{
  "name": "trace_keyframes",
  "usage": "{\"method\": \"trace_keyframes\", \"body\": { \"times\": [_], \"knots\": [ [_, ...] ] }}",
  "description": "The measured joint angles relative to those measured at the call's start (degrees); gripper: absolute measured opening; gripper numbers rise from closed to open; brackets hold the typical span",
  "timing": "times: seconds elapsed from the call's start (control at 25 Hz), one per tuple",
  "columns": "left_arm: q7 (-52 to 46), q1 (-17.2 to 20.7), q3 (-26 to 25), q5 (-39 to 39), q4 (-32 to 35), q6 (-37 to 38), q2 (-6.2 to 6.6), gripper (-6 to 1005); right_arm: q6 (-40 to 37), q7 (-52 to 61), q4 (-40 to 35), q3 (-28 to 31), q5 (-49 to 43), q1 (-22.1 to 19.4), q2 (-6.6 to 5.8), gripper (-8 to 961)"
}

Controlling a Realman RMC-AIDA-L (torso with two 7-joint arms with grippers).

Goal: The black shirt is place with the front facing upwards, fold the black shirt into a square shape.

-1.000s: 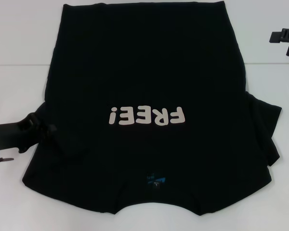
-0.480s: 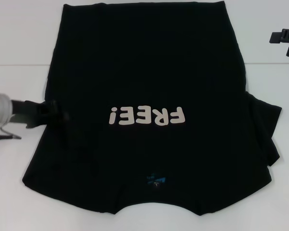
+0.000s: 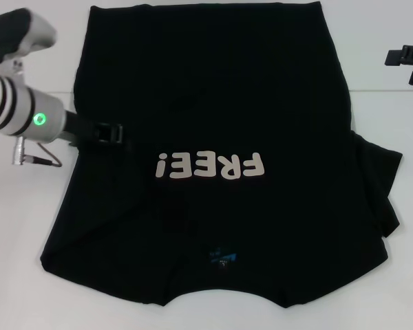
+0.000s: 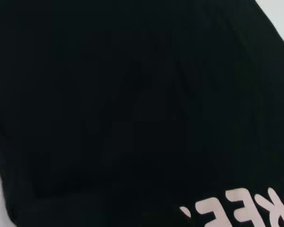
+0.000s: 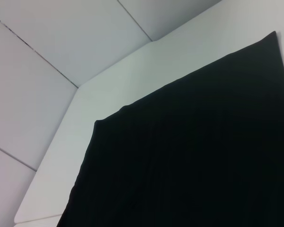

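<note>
The black shirt [image 3: 213, 89] lies flat on the white table [image 3: 20, 234], with the pale "FREE!" lettering [image 3: 210, 166] up and the blue neck label [image 3: 222, 259] at the near edge. My left gripper [image 3: 115, 132] reaches in from the left, low over the shirt just left of the lettering. It is shut on the cloth of the left sleeve, which is drawn in over the body. The left wrist view is filled by the shirt [image 4: 109, 94] and shows part of the lettering [image 4: 246, 213]. The right sleeve [image 3: 384, 185] is bunched and sticks out. My right gripper [image 3: 407, 58] is parked at the far right.
Bare white tabletop surrounds the shirt on the left, right and near sides. The right wrist view shows a corner of the shirt [image 5: 203, 156] on the table, with the table's edge [image 5: 42, 215] and grey walls beyond.
My left gripper has moved up and right, from beside the shirt's left edge onto the body, pulling the left sleeve inward. The near left corner has shifted slightly right. The right arm has stayed put.
</note>
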Motion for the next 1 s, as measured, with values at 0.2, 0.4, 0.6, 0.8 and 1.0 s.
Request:
{"method": "trace_keyframes", "body": {
  "times": [0.2,0.4,0.6,0.8,1.0],
  "knots": [
    [0.7,-1.4,4.5,1.6,0.1,0.2,0.22,11,0.0,0.0,0.0,0.0,0.0,0.0,-0.05,897],
    [1.6,-1.4,6.1,3.4,0.4,1.4,0.42,32,0.1,0.1,0.1,0.0,0.0,-0.1,-0.06,893],
    [4.6,0.6,6.3,6.5,6.3,5.9,-1.63,142,0.2,0.1,0.1,0.0,0.0,-0.1,-0.06,889],
    [3.0,6.0,-3.3,3.3,14.0,11.3,-3.79,331,-0.3,0.2,0.0,-0.6,0.0,-0.1,-0.1,885],
    [16.0,9.1,-17.4,-6.4,6.5,27.1,-0.54,503,-3.9,0.1,-0.6,-1.2,-1.8,-0.1,-0.75,880]
  ]
}}
